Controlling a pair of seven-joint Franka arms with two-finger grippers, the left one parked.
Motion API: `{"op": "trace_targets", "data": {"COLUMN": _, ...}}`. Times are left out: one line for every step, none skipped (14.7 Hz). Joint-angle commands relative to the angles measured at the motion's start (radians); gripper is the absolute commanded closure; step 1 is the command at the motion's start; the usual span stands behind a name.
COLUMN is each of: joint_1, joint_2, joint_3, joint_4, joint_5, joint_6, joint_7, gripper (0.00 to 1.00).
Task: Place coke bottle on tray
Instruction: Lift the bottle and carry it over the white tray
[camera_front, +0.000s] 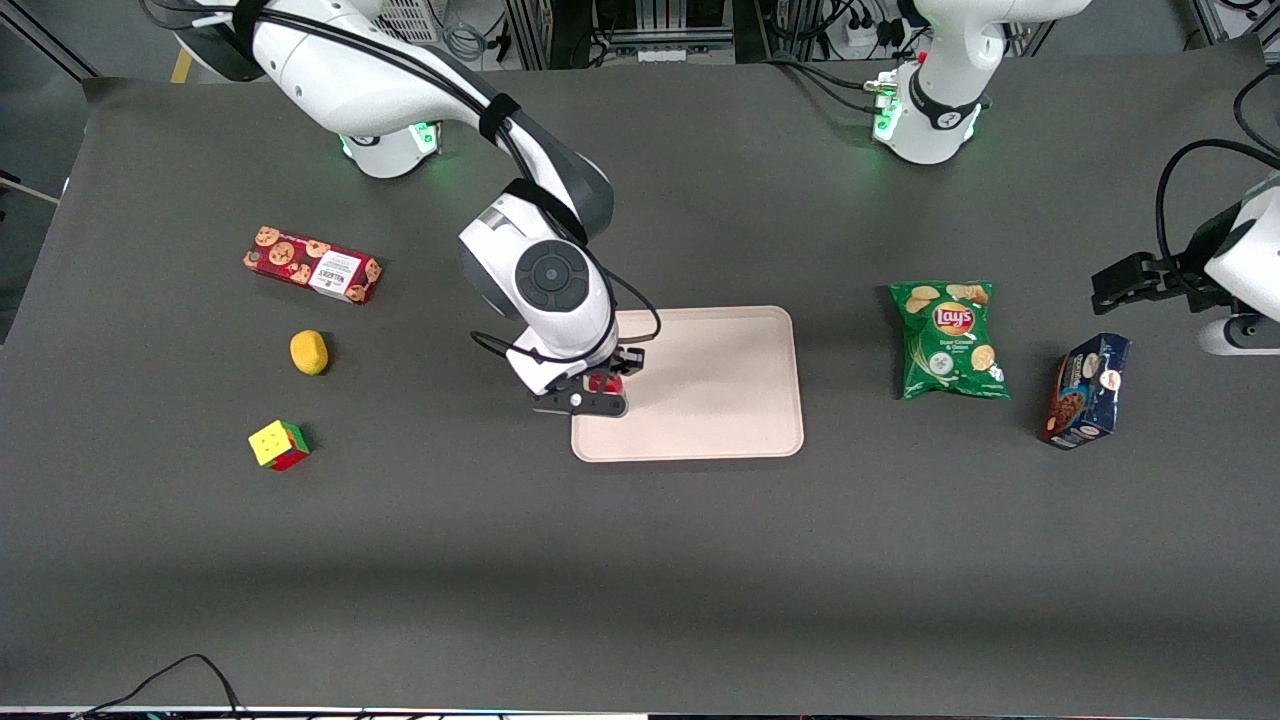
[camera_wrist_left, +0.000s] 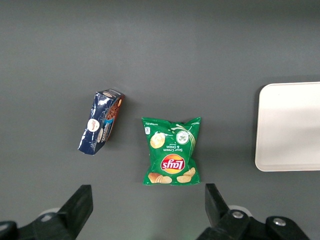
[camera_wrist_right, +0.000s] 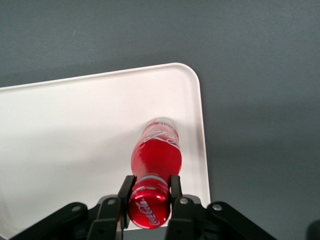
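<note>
Right now your gripper (camera_wrist_right: 149, 200) has its 2 fingers clamped on the neck of the coke bottle (camera_wrist_right: 155, 156), just under the cap. The bottle hangs upright straight below it, long axis vertical, base at or just above the tray (camera_wrist_right: 75, 130), close to the tray edge toward the working arm's end.

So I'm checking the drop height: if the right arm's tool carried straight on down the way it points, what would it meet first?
Probably the tray. The tool is shut on the coke bottle at its cap, pointing down over the tray near its rim, so the bottle's base would touch first. Whether it already touches is unclear.
</note>
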Motion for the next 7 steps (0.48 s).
{"op": "trace_targets", "data": {"joint_1": -0.009, "joint_2": -0.024, "joint_3": 0.008, "joint_4": -0.022, "joint_5": -0.017, "joint_6": 0.01, "joint_7": 0.028, "gripper": 0.91}}
{"op": "trace_targets", "data": {"joint_1": -0.009, "joint_2": -0.024, "joint_3": 0.008, "joint_4": -0.024, "joint_5": -0.017, "joint_6": 0.01, "joint_7": 0.028, "gripper": 0.61}}
{"op": "trace_targets", "data": {"joint_1": -0.011, "joint_2": -0.024, "joint_3": 0.008, "joint_4": -0.022, "joint_5": -0.015, "joint_6": 0.01, "joint_7": 0.031, "gripper": 0.38}}
{"op": "trace_targets", "data": {"joint_1": -0.011, "joint_2": -0.024, "joint_3": 0.008, "joint_4": -0.022, "joint_5": -0.015, "joint_6": 0.01, "joint_7": 0.033, "gripper": 0.24}}
{"op": "trace_targets", "data": {"joint_1": -0.011, "joint_2": -0.024, "joint_3": 0.008, "joint_4": -0.022, "joint_5": -0.015, "joint_6": 0.01, "joint_7": 0.033, "gripper": 0.22}}
{"op": "trace_targets", "data": {"joint_1": -0.011, "joint_2": -0.024, "joint_3": 0.008, "joint_4": -0.021, "joint_5": -0.015, "joint_6": 0.01, "joint_7": 0.033, "gripper": 0.08}}
{"op": "trace_targets", "data": {"joint_1": -0.011, "joint_2": -0.03, "joint_3": 0.008, "joint_4": -0.021, "joint_5": -0.015, "joint_6": 0.01, "joint_7": 0.033, "gripper": 0.0}}
